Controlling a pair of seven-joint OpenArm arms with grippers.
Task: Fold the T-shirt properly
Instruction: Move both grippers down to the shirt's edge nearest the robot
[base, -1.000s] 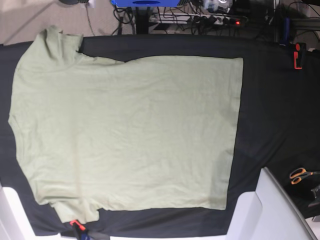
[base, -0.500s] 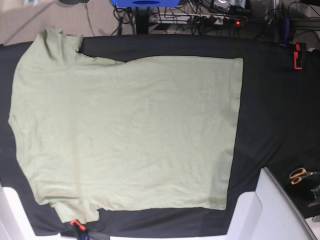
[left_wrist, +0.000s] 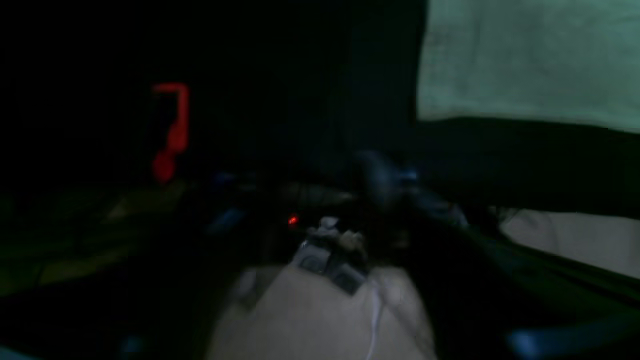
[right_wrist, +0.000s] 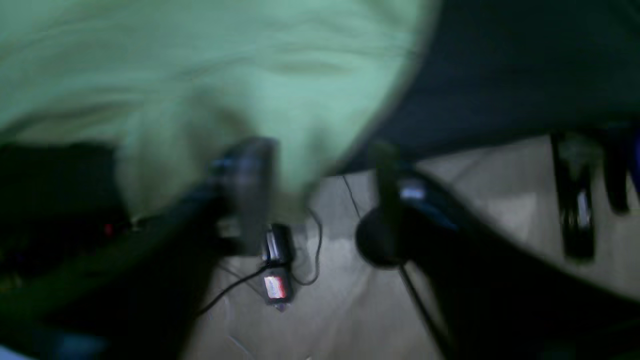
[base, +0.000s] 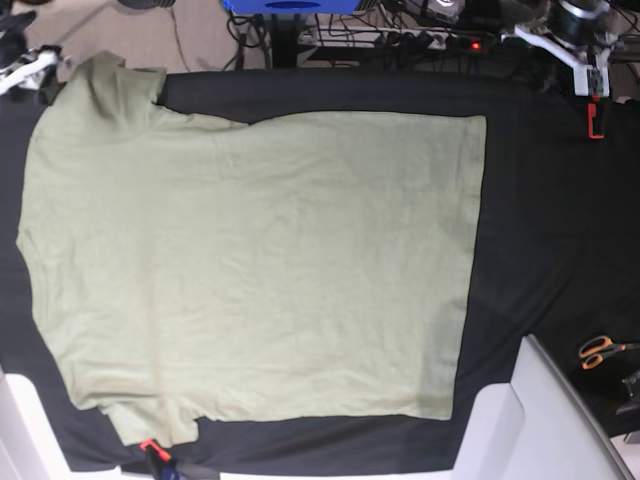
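Sage-green T-shirt (base: 250, 260) lay flat on black-clothed tabletop (base: 550, 220), right gripper (right_wrist: 320, 190) spread wide and empty, left gripper (base: 575, 35) state unclear.

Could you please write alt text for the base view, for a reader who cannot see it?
A pale green T-shirt lies spread flat on a black table cloth, collar end at the picture's left. Two grippers show at the top corners, and orange-handled scissors lie at the right edge.

no legible text, frames too blurry
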